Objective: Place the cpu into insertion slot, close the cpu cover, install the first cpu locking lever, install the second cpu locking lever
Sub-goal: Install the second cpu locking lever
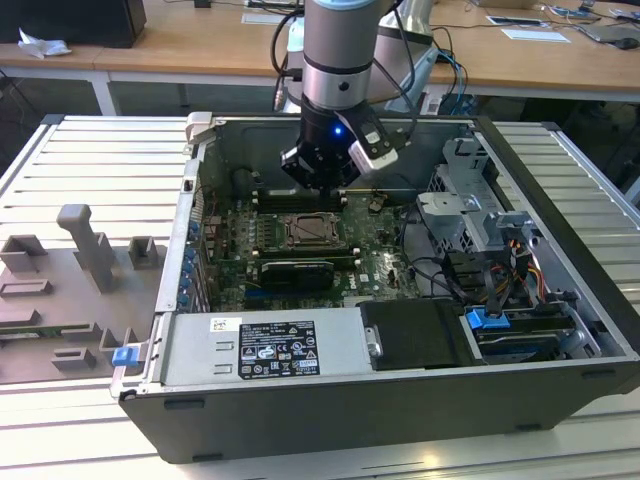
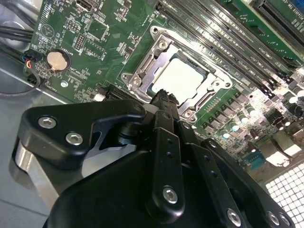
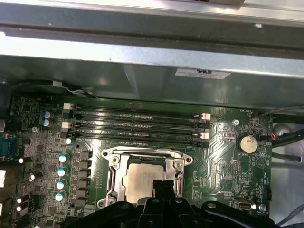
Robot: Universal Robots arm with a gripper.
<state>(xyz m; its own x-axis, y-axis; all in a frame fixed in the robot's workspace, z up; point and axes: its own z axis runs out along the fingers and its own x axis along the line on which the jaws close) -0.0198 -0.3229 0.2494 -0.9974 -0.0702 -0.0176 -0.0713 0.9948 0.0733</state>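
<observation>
The gripper [image 2: 164,97] is held clenched, its 2 fingers brought together with nothing gripped between them. Its tip is poised at the edge of the insertion slot [image 1: 310,232], near the middle of the green circuit board [image 3: 223,156]; whether contact is made cannot be told. A closed tip of this kind is judged suited to pushing or hooking, not carrying. The cpu [image 2: 183,76] is seen lying flat in the slot. Its pale top is shown through the window of the cpu cover [image 2: 154,64], which is laid over it so that the chip is kept seated. Whether either locking lever is latched cannot be told. Long memory slots [image 3: 135,126] are ranged beside the socket, toward the board's edge at the wall of the computer case [image 1: 330,400], which is left open for reach from above.
</observation>
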